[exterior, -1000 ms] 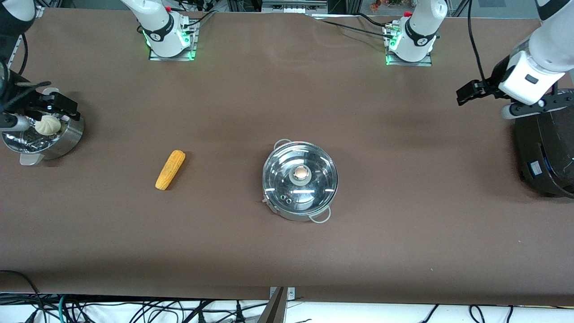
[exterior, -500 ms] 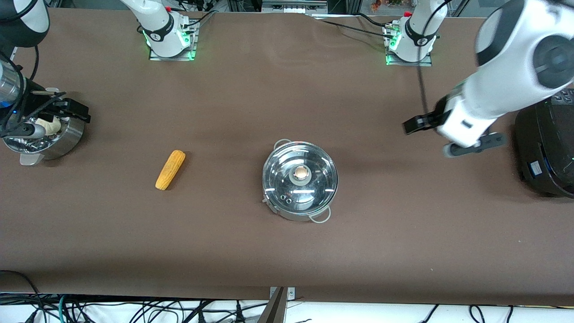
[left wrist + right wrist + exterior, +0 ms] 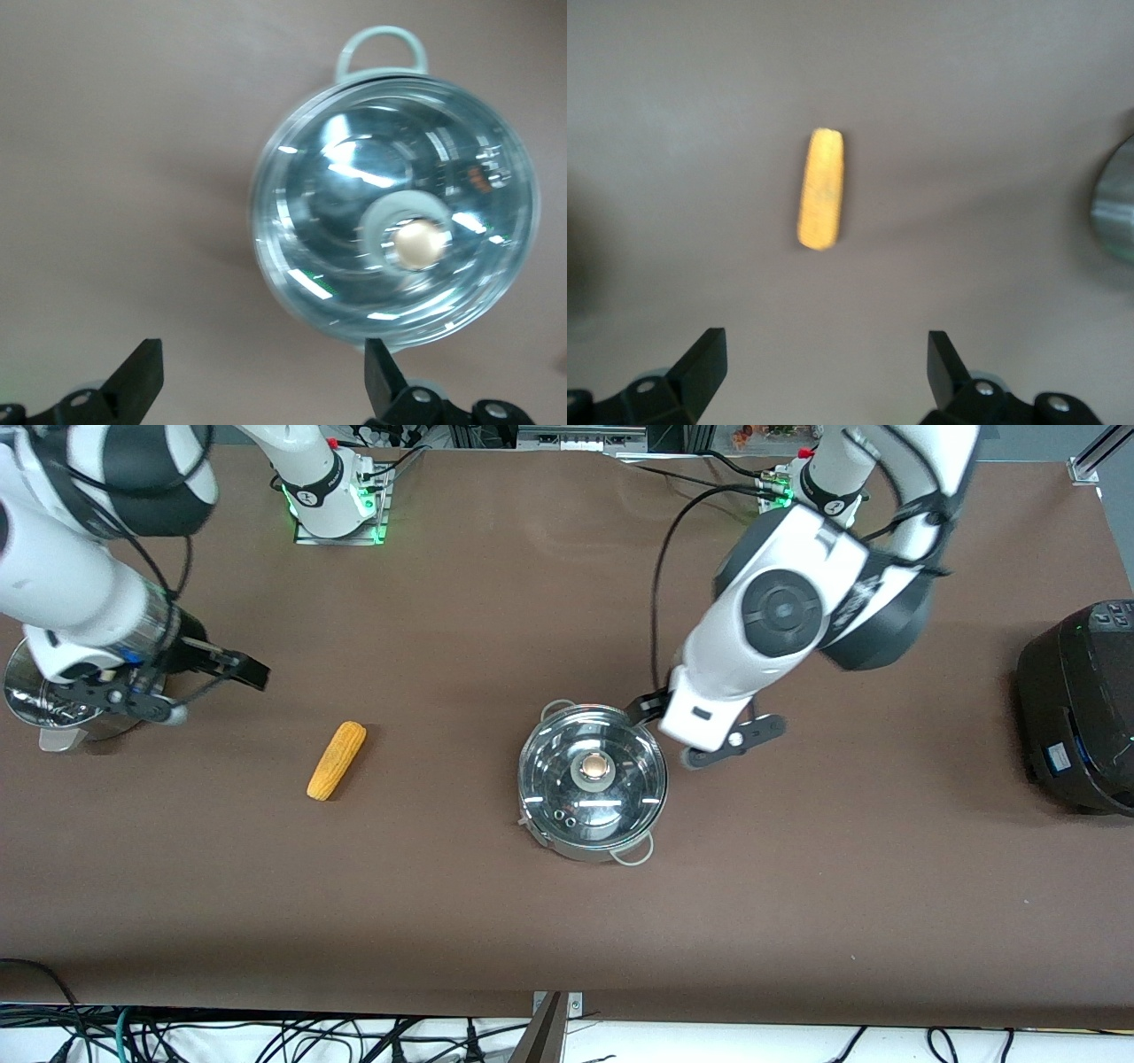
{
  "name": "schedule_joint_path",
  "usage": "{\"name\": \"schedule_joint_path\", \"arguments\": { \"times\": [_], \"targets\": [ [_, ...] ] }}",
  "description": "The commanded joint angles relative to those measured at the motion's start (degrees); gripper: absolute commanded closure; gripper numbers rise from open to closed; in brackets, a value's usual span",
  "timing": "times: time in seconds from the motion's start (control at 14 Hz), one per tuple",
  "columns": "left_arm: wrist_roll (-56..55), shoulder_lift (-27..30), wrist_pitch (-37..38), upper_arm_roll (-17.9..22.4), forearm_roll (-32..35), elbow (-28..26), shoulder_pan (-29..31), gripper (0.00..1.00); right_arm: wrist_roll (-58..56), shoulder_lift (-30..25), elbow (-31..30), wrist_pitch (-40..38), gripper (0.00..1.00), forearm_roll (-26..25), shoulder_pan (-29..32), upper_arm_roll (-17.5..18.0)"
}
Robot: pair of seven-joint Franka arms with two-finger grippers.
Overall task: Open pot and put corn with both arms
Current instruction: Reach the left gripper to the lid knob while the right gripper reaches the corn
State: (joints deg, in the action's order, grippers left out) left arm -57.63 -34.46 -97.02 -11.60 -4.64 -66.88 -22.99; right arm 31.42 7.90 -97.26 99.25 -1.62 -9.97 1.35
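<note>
The pot [image 3: 592, 815] stands mid-table with its glass lid [image 3: 567, 753] on and the tan knob [image 3: 595, 763] at its centre. The corn [image 3: 337, 760] lies on the table toward the right arm's end. My left gripper [image 3: 641, 708] is open and empty, up in the air over the pot's rim on the left arm's side. In the left wrist view the lid [image 3: 337, 204] and knob [image 3: 418, 245] lie ahead of the open left gripper [image 3: 263, 376]. My right gripper [image 3: 246, 670] is open and empty, over bare table between the steamer pot and the corn. The right wrist view shows the corn [image 3: 821, 188] ahead of it [image 3: 827, 367].
A steel steamer pot [image 3: 35, 704] stands at the right arm's end, largely covered by that arm. A big black cooker [image 3: 1076, 708] stands at the left arm's end. The steamer pot's edge shows in the right wrist view [image 3: 1112, 212].
The left arm has swung from beside the black cooker to the pot's rim. The right arm has moved off the steamer pot toward the corn. Pot and corn have not moved.
</note>
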Motion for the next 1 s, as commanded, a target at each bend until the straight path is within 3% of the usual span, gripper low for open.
{"name": "schedule_joint_path", "arguments": {
  "times": [0.0, 0.21, 0.43, 0.64, 0.93],
  "targets": [
    [-4.59, -7.1, -2.89, 2.72, 0.33, 8.08, -4.5, 0.0, 9.69, 4.83, 1.55, 2.79, 0.0, 0.74, -1.37, -0.21],
    [-7.49, -9.3, -6.94, 6.14, 0.33, 8.43, -8.28, 0.0, 15.04, 12.55, 1.55, 8.58, 0.0, 0.74, -2.34, -0.21],
    [-9.43, -11.15, -10.99, 6.85, 0.33, 8.52, -9.53, 0.0, 19.12, 17.22, -0.11, 13.33, 0.0, 0.3, -1.91, -0.39],
    [-9.52, -12.56, -14.16, 7.12, 0.42, 8.44, -9.61, 0.0, 19.03, 18.2, -8.88, 26.13, 0.0, -0.49, -1.81, -0.65],
    [-9.26, -13.26, -14.51, 9.32, 0.42, 8.52, -11.11, 0.0, 19.12, 18.47, -19.26, 40.2, 0.0, -6.12, -1.81, -1.71]
  ]
}}
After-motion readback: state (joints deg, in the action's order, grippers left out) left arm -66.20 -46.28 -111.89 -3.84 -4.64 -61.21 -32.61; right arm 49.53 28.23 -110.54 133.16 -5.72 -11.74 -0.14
